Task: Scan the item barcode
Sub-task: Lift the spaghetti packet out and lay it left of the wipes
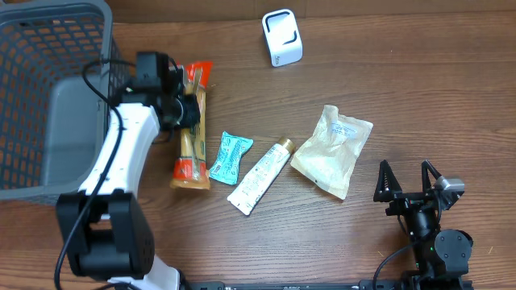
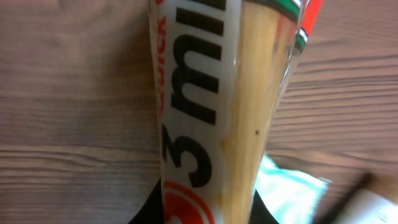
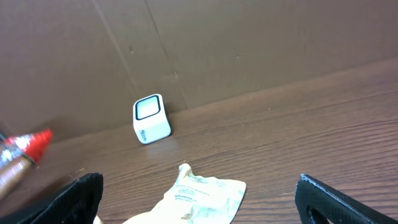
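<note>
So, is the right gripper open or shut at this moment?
Open. In the right wrist view the right gripper has its two fingers far apart at the lower corners, with nothing held between them.

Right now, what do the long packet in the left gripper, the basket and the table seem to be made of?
The long packet: glossy plastic film, partly clear; glare streaks on it, pale sticks showing through. The basket: probably moulded plastic, matte grey, with mesh-holed walls. The table: wood or wood-look laminate; brown grain lines show, but which one cannot be told.
</note>
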Controlling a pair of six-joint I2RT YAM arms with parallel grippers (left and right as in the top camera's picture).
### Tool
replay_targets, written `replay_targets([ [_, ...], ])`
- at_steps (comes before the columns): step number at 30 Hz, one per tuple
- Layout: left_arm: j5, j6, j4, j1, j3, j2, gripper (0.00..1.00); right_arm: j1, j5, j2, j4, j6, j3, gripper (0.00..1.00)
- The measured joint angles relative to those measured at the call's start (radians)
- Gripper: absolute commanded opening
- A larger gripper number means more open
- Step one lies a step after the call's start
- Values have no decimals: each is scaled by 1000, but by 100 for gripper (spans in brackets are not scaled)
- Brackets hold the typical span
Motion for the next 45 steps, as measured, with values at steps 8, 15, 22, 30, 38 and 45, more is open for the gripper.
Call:
replay_targets([
  [8, -10, -25, 94, -6, -114, 95, 11, 0, 0, 0, -1, 0, 0, 100],
  [15, 14, -17, 122, -73, -114, 98, 79, 0, 0, 0, 0, 0, 0, 100],
  [22, 20, -14, 91, -124, -92, 98, 90, 0, 0, 0, 0, 0, 0, 100],
  [30, 0, 4, -133, -118, 169, 11, 100, 0, 0, 0, 0, 0, 0, 100],
  [38, -229, 1, -272, -77, 408, -283, 99, 0, 0, 0, 0, 0, 0, 100],
  [45, -366, -118, -407, 204, 409, -346, 99, 0, 0, 0, -1, 0, 0, 100],
])
